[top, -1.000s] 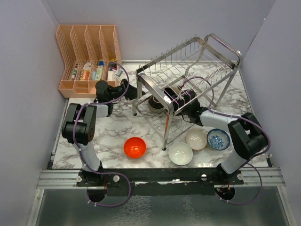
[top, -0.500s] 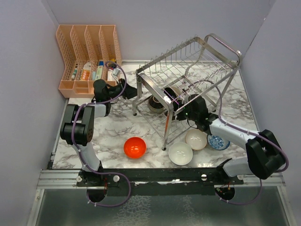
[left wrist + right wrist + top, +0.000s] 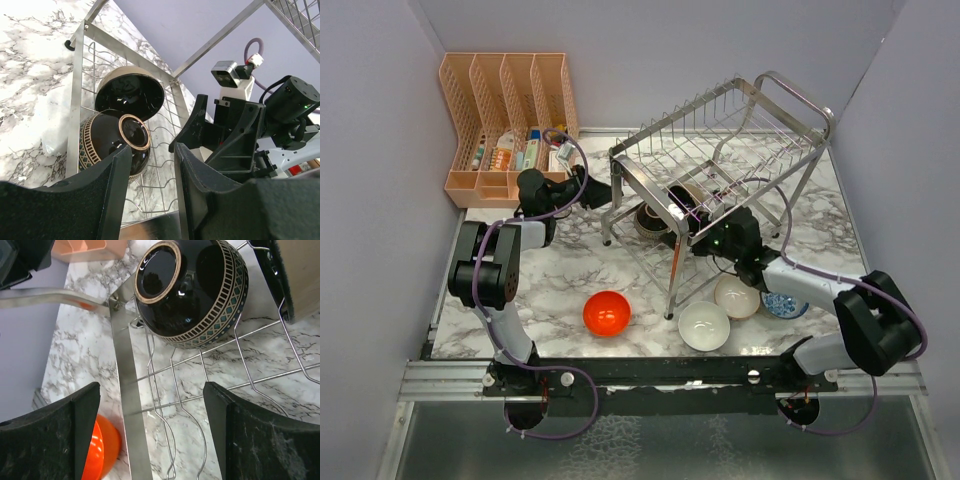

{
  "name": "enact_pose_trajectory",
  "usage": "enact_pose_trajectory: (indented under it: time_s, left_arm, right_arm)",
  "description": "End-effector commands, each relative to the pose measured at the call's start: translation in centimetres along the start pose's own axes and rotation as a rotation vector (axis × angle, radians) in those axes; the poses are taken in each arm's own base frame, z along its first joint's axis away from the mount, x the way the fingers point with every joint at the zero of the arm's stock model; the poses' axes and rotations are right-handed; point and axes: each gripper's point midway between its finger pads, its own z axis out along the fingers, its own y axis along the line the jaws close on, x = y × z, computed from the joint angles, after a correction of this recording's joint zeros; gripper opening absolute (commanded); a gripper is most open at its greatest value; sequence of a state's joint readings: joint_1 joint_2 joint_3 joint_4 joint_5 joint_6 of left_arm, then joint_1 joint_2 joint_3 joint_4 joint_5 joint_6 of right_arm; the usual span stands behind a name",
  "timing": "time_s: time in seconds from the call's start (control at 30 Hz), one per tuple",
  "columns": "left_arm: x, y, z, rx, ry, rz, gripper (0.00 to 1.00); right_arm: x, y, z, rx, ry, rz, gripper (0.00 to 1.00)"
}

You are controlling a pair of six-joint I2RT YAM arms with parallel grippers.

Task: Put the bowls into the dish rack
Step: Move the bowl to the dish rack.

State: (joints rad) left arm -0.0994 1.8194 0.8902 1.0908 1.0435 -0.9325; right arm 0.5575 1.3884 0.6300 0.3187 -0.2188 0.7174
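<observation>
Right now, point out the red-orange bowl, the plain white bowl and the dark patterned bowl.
red-orange bowl (image 3: 607,313): top external view, middle of its hollow.
plain white bowl (image 3: 704,326): top external view, middle of its hollow.
dark patterned bowl (image 3: 200,295): right wrist view, glossy outer side.

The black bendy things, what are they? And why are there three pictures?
They are robot arms, a left arm and a right arm, bolted to a table. One picture looks down from above; the other two come from a small camera on each wrist. The left hand and right hand are both open, holding nothing. They point at the steel dish rack, where a dark patterned bowl lies on the bottom shelf. On the table sit a red-orange bowl, a white bowl, a beige bowl and a blue-patterned bowl.
</observation>
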Motion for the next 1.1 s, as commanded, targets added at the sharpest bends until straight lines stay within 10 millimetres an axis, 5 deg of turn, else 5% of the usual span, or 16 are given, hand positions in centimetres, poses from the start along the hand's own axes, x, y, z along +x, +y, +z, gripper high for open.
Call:
enact_pose_trajectory:
  time_s: [0.0, 0.17, 0.27, 0.67, 0.93, 1.07]
  left_arm:
    - [-1.1, -0.2, 0.2, 0.015, -0.017, 0.043, 0.42]
    - [-0.9, 0.4, 0.3, 0.005, -0.018, 0.027, 0.41]
    - [-1.0, 0.3, 0.3, 0.008, -0.021, 0.030, 0.41]
    - [-1.1, 0.0, 0.3, 0.019, -0.025, 0.032, 0.41]
    - [-1.1, 0.1, 0.4, 0.026, -0.024, 0.030, 0.41]
    - [-1.0, 0.2, 0.4, 0.028, -0.022, 0.029, 0.41]
  right_arm:
    - [-1.0, 0.9, 1.2, -0.035, -0.060, 0.092, 0.84]
    - [-0.4, 1.4, 1.9, -0.039, -0.073, 0.173, 0.85]
    - [-0.3, 2.2, 2.4, -0.050, -0.090, 0.188, 0.97]
    - [1.2, 1.7, 4.3, 0.042, -0.107, 0.358, 1.00]
    - [-0.4, 2.5, 4.9, 0.081, -0.179, 0.384, 0.99]
    - [-0.2, 1.1, 5.0, 0.181, -0.175, 0.413, 0.99]
